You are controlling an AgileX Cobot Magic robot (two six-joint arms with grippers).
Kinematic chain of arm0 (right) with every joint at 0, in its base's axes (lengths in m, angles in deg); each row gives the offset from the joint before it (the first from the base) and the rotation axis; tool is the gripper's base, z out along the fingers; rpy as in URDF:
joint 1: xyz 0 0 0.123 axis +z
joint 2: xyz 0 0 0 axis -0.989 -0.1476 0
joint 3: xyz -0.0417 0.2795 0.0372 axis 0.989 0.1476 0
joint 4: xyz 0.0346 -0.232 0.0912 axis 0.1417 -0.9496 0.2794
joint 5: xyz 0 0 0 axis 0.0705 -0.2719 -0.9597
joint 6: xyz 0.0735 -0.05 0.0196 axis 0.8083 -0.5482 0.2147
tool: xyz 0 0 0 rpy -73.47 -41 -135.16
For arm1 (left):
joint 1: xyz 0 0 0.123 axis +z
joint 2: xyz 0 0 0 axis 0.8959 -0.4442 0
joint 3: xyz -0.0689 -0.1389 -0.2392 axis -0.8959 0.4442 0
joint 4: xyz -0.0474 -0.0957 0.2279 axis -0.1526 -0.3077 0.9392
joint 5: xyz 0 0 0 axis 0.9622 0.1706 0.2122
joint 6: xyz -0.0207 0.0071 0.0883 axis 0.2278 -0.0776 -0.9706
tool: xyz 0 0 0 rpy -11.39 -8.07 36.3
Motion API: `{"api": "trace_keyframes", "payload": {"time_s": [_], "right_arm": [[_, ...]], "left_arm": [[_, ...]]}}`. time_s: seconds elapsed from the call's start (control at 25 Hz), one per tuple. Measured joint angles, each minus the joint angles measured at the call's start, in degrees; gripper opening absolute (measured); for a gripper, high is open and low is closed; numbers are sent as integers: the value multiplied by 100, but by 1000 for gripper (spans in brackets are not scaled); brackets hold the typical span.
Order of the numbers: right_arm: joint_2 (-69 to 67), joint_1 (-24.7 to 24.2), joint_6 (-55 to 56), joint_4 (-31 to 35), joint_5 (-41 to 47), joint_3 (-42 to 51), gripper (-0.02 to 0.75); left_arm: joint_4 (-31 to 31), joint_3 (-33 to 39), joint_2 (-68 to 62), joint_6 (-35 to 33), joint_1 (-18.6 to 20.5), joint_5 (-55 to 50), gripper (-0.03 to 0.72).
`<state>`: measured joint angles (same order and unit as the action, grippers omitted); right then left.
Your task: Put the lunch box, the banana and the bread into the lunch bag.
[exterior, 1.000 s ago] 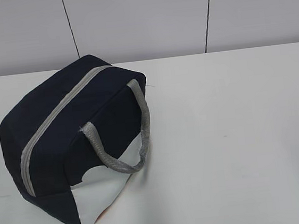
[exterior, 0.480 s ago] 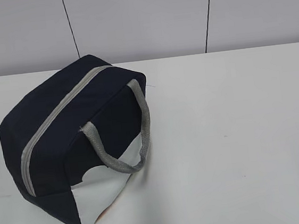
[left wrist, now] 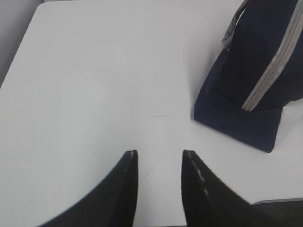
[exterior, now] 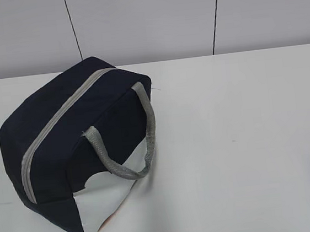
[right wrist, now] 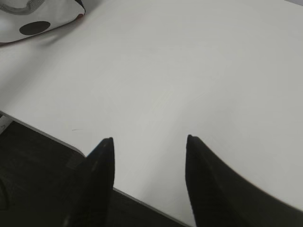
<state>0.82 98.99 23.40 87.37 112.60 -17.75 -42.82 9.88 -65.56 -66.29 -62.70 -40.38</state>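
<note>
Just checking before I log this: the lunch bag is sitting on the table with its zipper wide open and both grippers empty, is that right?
Not quite. The lunch bag sits on the table, but its zipper is closed along the whole top, as the exterior view shows. The rest holds: the left gripper and right gripper are both empty, fingers apart over bare table.

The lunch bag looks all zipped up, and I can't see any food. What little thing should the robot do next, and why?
Probably nothing more to pack. The lunch bag sits on the table with its grey zipper closed, and no lunch box, banana or bread shows. The left gripper and right gripper hang open and empty, so staying clear seems best.
</note>
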Motion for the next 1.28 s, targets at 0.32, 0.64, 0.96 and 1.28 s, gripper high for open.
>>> {"api": "trace_keyframes", "payload": {"time_s": [0.32,0.64,0.96,1.28], "right_arm": [[0,0,10,-14,-34,5,379],[0,0,22,-18,-34,5,379],[0,-801,22,-18,-34,13,379],[0,-1347,22,-18,-34,13,379]], "left_arm": [[-10,0,0,0,0,0,237],[-10,0,0,0,0,0,237],[-10,0,0,0,0,0,237],[-10,0,0,0,0,0,237]]}}
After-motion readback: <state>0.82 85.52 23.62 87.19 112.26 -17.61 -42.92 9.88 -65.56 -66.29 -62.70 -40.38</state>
